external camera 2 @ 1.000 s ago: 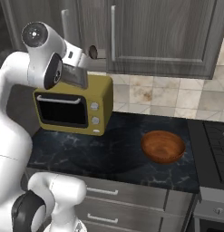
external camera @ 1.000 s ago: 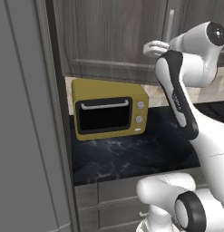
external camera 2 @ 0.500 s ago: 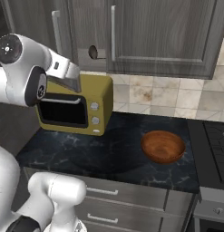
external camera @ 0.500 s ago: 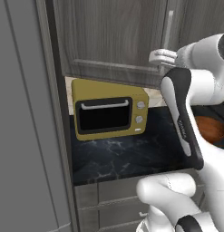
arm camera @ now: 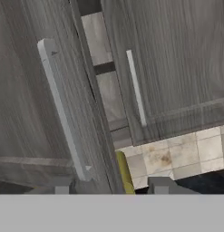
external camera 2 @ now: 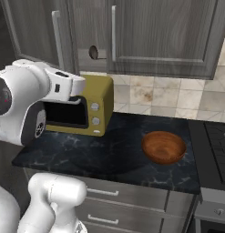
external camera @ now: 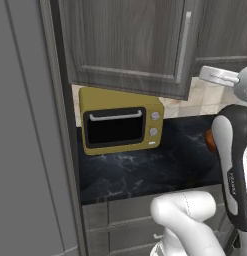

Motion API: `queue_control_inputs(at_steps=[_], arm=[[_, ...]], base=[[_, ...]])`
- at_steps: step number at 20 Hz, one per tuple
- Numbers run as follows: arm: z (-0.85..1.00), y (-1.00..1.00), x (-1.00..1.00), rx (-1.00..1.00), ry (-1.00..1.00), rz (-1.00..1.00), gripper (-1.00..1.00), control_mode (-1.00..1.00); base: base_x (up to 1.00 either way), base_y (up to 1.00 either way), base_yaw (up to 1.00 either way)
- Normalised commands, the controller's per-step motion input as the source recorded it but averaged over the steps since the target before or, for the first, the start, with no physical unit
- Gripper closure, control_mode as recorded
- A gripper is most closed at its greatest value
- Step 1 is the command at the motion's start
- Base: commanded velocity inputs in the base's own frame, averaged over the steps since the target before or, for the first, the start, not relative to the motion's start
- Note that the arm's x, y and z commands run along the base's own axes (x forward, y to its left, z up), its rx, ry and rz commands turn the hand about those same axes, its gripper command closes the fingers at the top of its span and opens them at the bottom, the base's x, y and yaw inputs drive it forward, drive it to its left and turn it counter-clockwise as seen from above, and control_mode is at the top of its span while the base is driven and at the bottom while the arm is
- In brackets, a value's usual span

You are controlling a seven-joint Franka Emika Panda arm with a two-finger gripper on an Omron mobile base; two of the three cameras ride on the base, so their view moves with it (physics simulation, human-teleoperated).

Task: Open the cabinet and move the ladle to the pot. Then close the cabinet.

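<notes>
The cabinet (arm camera: 36,113) door stands ajar; its interior is mostly hidden. The gripper (arm camera: 111,185) at 6 o'clock is released, its tips cut off.

Cabinet (external camera: 125,45) top cut off by the upper edge in both base views. Cabinet interior mostly hidden behind the ajar door; only a narrow gap (arm camera: 97,54) visible, contents not discernible. Small dark rounded shape (external camera 2: 93,52) in the gap, too small to identify. Wooden bowl (external camera: 210,141) mostly hidden behind the arm in the left base view only. Stove (external camera 2: 214,141) cut off at the right edge.
</notes>
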Motion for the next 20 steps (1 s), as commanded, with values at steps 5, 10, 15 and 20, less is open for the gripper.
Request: queue_control_inputs(at_steps=[5, 10, 15, 20], arm=[[0.06, -0.60, -0.28, 0.22, -0.07, 0.06, -1.00, -1.00], [0.00, -0.37, 0.02, 0.45, -0.01, 0.04, -1.00, -1.00], [0.00, -0.28, 0.17, 0.53, 0.01, 0.04, -1.00, -1.00], [-0.01, -0.10, 0.22, 0.56, 0.09, 0.09, -1.00, -1.00]], base=[[0.00, 0.00, 0.00], [0.00, 0.00, 0.00], [0.00, 0.00, 0.00], [0.00, 0.00, 0.00]])
